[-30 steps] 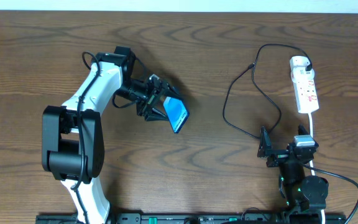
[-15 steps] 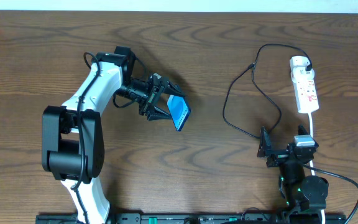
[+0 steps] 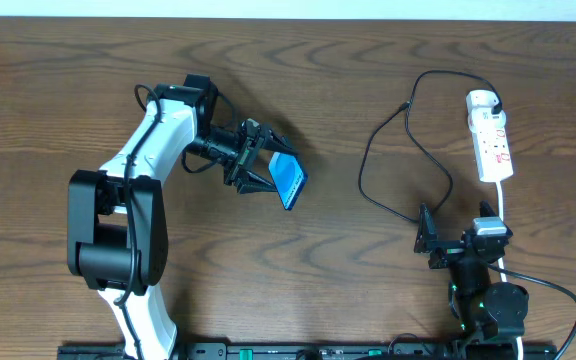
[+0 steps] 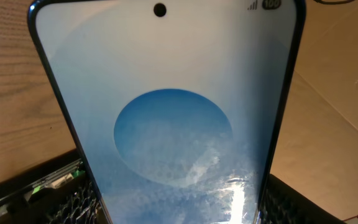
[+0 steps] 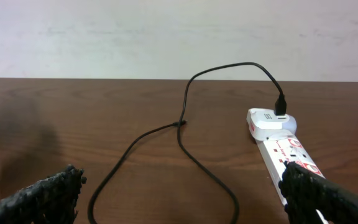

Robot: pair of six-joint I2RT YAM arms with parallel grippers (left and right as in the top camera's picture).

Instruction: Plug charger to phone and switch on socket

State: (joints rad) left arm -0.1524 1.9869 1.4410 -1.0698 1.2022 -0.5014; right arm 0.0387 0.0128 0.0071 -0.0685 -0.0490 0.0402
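Cyan-screened with one darker blue circle, the single phone (image 3: 289, 182) sits tilted on edge, clamped in the left gripper (image 3: 261, 165) over the left half of the table (image 3: 58, 70). One black charger cable (image 3: 366, 172) loops from its white adapter (image 3: 481, 100), which is seated in the one power strip (image 3: 496, 150) at right. The right gripper (image 3: 456, 240) gapes wide, empty.

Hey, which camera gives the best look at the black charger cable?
Overhead: the whole charger shows, from its adapter on the power strip to the cable's free end. The right wrist view shows the adapter and part of the cable. The left wrist view is filled by the phone.
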